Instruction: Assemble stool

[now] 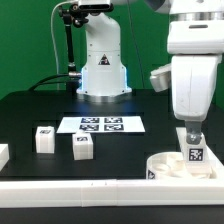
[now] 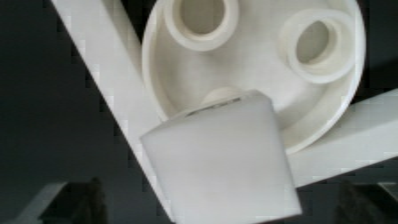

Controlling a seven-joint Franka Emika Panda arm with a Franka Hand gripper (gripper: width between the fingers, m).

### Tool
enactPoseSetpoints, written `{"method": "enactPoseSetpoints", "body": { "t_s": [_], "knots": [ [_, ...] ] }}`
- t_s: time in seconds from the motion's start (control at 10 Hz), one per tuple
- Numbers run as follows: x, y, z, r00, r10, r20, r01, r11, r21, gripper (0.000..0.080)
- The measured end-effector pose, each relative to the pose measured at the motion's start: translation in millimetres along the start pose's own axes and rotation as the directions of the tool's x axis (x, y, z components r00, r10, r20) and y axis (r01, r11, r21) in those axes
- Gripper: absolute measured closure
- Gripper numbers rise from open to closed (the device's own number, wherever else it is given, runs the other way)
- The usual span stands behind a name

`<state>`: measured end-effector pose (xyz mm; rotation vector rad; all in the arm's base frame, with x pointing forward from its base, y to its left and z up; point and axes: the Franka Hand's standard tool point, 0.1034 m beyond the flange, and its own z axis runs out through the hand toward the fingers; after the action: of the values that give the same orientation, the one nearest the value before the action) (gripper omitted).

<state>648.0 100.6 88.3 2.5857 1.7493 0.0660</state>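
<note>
The round white seat lies flat at the exterior view's right, close to the front rail. One blocky white leg stands tilted on it, its tag facing the camera. My gripper hangs straight above that leg, jaws wide apart, fingertips about level with the leg's top. In the wrist view the leg fills the middle as a pale block over the seat, whose round sockets show. A dark finger is only dimly visible beside the leg. Two more legs stand loose on the black table.
The marker board lies in the middle in front of the robot base. A white border rail runs along the front edge, seen again in the wrist view. Another white piece shows at the exterior view's left edge.
</note>
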Motion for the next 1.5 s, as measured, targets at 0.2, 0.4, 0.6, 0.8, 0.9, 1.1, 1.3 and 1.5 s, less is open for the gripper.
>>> {"method": "enactPoseSetpoints", "body": {
  "t_s": [0.2,0.4,0.6,0.8,0.9,1.1,1.3,1.5],
  "knots": [
    [-1.1,0.1,4.9,1.0,-0.029,0.005,0.029,1.0,-0.005,0.015],
    [-4.0,0.2,8.5,1.0,-0.025,0.008,0.025,1.0,0.0,0.018],
    [-4.1,0.3,8.4,1.0,-0.025,0.008,0.025,1.0,0.0,0.046],
    [-4.1,0.2,8.3,1.0,-0.005,0.008,0.005,1.0,0.0,0.0458],
    [-4.1,0.1,8.3,1.0,-0.003,0.008,0.003,1.0,0.0,0.0458],
    [-5.0,-0.3,8.3,0.988,0.156,0.009,-0.156,0.988,0.009,0.0458],
    [-5.4,0.0,8.2,0.943,0.333,0.012,-0.333,0.943,0.018,0.0458],
    [-6.4,0.1,8.1,0.874,0.486,0.01,-0.486,0.874,0.03,0.0458]
  ]
}}
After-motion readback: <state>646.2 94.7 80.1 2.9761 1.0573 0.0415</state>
